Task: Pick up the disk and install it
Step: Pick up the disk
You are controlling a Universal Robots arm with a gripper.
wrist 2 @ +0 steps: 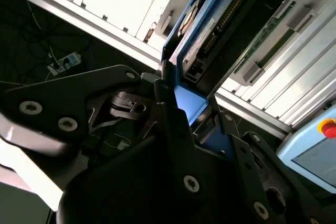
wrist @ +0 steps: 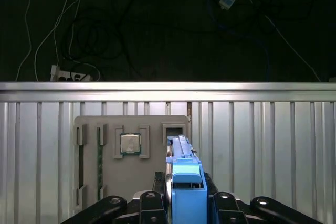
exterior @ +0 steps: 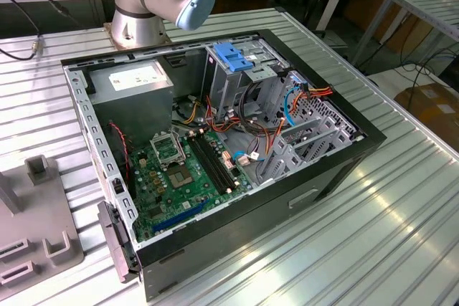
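Disk (wrist: 184,167): blue-railed, held edge-on in our tool (wrist: 186,199), jaws pinched on its blue end. In the second wrist view we see its dark face (wrist 2: 202,35) rising from the tool (wrist 2: 191,106). Behind it we list a grey tray (wrist: 131,124) carrying a chip (wrist: 129,144) on the ribbed counter (wrist: 262,145). In the exterior view, an open case (exterior: 323,173) stands on the counter.

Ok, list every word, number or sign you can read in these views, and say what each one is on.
No text can be read.
White label on the power supply: print too small to read.
Sticker on the disk, held in the gripper: blurred.
Motherboard: markings too small to read.
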